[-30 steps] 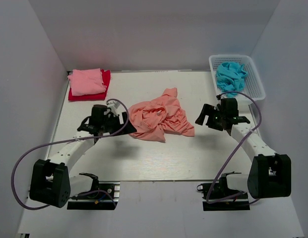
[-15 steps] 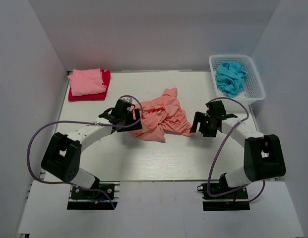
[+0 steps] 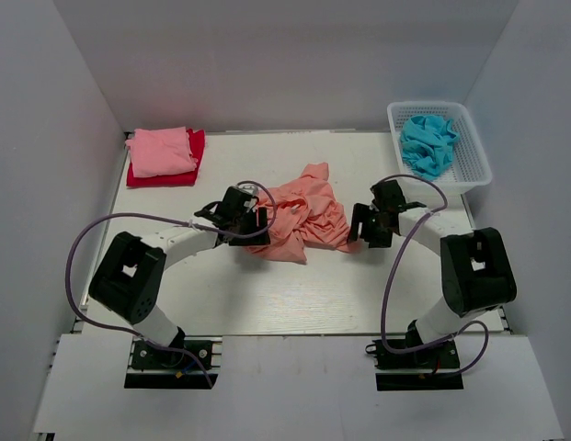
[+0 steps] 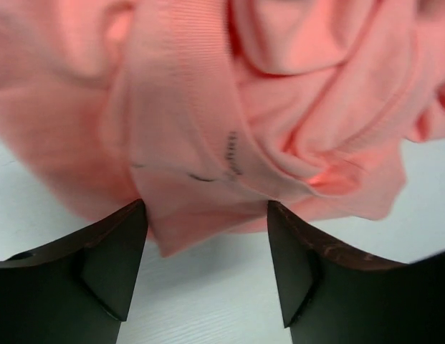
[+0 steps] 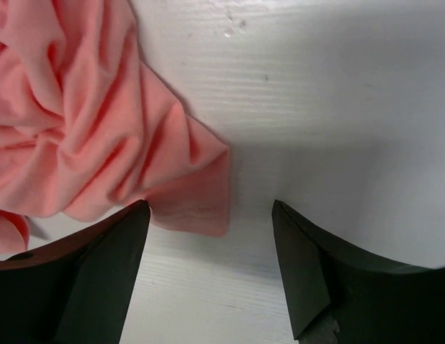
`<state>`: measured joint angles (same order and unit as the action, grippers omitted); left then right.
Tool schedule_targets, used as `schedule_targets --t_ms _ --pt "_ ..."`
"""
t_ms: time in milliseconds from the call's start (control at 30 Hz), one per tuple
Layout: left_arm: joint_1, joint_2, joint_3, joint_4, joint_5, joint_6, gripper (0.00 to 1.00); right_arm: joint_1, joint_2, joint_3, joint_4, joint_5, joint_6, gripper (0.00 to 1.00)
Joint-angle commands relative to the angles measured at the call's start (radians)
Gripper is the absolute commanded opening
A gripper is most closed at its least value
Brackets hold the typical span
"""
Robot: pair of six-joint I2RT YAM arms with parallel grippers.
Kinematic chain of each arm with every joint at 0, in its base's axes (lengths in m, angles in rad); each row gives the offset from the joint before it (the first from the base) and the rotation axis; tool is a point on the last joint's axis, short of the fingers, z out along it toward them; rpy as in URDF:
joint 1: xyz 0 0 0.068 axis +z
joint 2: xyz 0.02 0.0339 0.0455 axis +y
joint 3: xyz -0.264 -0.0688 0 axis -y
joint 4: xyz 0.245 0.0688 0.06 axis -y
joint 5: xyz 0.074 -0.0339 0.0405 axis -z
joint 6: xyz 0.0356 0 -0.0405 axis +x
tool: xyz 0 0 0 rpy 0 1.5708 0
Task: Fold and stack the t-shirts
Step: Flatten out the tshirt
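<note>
Four shirts are in sight; the big orange shirt [image 3: 299,219] lies in a crumpled heap near the middle of the white table [image 3: 294,294], and every other place here is told from it. The left gripper [image 3: 253,225] sits at the orange shirt's left edge, low over the table; its two black fingers [image 4: 107,265] are spread wide; a folded edge of the shirt with a ribbed band pokes into the gap between them; nothing is pinched. The right gripper [image 3: 360,230] sits at the orange shirt's lower right corner; its jaws stand wide apart too; the pointed corner of the cloth lies flat in the gap, closer to one side; it may just touch that side, but the view is too close to be sure. Far to the left of the orange shirt and farther from the arms, a pink shirt [image 3: 161,152] lies folded on top of a red shirt [image 3: 197,152]. Far to the right of the orange shirt and farther from the arms, a blue shirt [image 3: 428,142] sits bunched up inside a white basket [image 3: 475,156].
</note>
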<state>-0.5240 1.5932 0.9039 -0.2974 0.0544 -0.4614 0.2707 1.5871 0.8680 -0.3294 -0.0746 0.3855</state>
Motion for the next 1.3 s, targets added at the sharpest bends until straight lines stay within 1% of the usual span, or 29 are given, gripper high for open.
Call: schedule_targets --t_ms 0,33,100,133,167,200,233,267,333,400,433,500,533,567,600,667,700,733,800,833,900,933,967,1000,1033,1067,1100,1200,1267 --pt "-0.021 -0.021 -0.020 0.055 0.064 -0.011 0.73 0.027 0.051 0.023 0.015 -0.023 0.000 0.74" --pt "-0.021 -0.021 -0.020 0.069 0.064 -0.011 0.60 0.027 0.059 0.026 0.019 -0.033 0.000 0.72" --pt "-0.030 -0.021 -0.030 0.081 0.064 -0.011 0.45 0.044 0.068 0.034 0.042 -0.065 -0.010 0.68" --pt "-0.030 -0.030 -0.016 0.081 0.064 -0.011 0.30 0.053 0.077 0.032 0.070 -0.086 -0.019 0.57" --pt "-0.030 -0.030 -0.016 0.081 0.064 -0.011 0.20 0.053 0.083 0.029 0.085 -0.097 -0.019 0.57" --pt "-0.030 -0.041 0.004 0.081 0.064 -0.002 0.09 0.061 0.086 0.028 0.101 -0.105 -0.019 0.26" --pt "-0.030 -0.041 0.015 0.072 0.064 -0.002 0.00 0.061 0.088 0.025 0.119 -0.134 -0.011 0.08" --pt "-0.030 -0.062 0.026 0.072 0.064 0.007 0.00 0.062 0.103 0.034 0.134 -0.139 -0.010 0.00" --pt "-0.030 -0.090 0.056 0.072 0.064 0.007 0.00 0.065 0.112 0.057 0.136 -0.123 -0.008 0.00" --pt "-0.030 -0.130 0.081 0.072 0.049 0.007 0.00 0.067 0.084 0.077 0.132 -0.064 -0.008 0.00" --pt "-0.030 -0.181 0.092 0.060 0.035 0.007 0.00 0.067 0.058 0.078 0.135 -0.047 -0.010 0.00" --pt "-0.030 -0.241 0.124 0.046 -0.013 -0.002 0.00 0.065 -0.065 0.098 0.116 0.043 0.002 0.00" --pt "-0.030 -0.303 0.136 0.046 -0.048 -0.002 0.00 0.059 -0.094 0.107 0.107 0.067 0.006 0.00" --pt "-0.030 -0.335 0.159 0.035 -0.074 -0.011 0.00 0.058 -0.126 0.112 0.101 0.163 0.010 0.00" --pt "-0.030 -0.367 0.173 0.023 -0.102 -0.011 0.00 0.058 -0.219 0.135 0.089 0.197 0.013 0.00" --pt "-0.019 -0.456 0.203 0.023 -0.166 -0.025 0.00 0.059 -0.275 0.161 0.064 0.295 0.003 0.00" --pt "-0.019 -0.484 0.213 0.014 -0.195 -0.025 0.00 0.058 -0.353 0.181 0.058 0.321 0.001 0.00" --pt "-0.019 -0.510 0.226 0.014 -0.253 -0.025 0.00 0.058 -0.377 0.192 0.047 0.341 -0.002 0.00" --pt "-0.010 -0.567 0.280 -0.031 -0.306 -0.025 0.00 0.053 -0.452 0.233 0.026 0.436 -0.023 0.00" --pt "-0.010 -0.581 0.327 -0.046 -0.379 -0.025 0.00 0.053 -0.470 0.282 0.007 0.478 -0.042 0.00" --pt "-0.010 -0.602 0.380 -0.106 -0.448 -0.025 0.00 0.053 -0.521 0.316 -0.003 0.586 -0.068 0.00" --pt "-0.010 -0.622 0.424 -0.126 -0.517 -0.042 0.00 0.056 -0.541 0.369 -0.010 0.607 -0.080 0.00" --pt "-0.010 -0.633 0.441 -0.138 -0.545 -0.042 0.00 0.053 -0.547 0.387 -0.010 0.636 -0.089 0.00" --pt "-0.010 -0.647 0.457 -0.158 -0.597 -0.042 0.00 0.051 -0.571 0.400 -0.010 0.704 -0.117 0.00" --pt "-0.010 -0.660 0.476 -0.158 -0.613 -0.042 0.00 0.051 -0.578 0.452 -0.010 0.722 -0.123 0.00" --pt "-0.010 -0.694 0.486 -0.167 -0.632 -0.042 0.00 0.050 -0.585 0.466 -0.004 0.742 -0.135 0.00" --pt "-0.010 -0.710 0.503 -0.196 -0.686 -0.074 0.00 0.053 -0.607 0.503 0.007 0.775 -0.175 0.00" --pt "-0.010 -0.777 0.533 -0.280 -0.778 -0.126 0.00 0.055 -0.644 0.554 0.018 0.834 -0.224 0.00" --pt "-0.010 -0.814 0.533 -0.316 -0.814 -0.152 0.00 0.053 -0.659 0.568 0.021 0.874 -0.253 0.00"
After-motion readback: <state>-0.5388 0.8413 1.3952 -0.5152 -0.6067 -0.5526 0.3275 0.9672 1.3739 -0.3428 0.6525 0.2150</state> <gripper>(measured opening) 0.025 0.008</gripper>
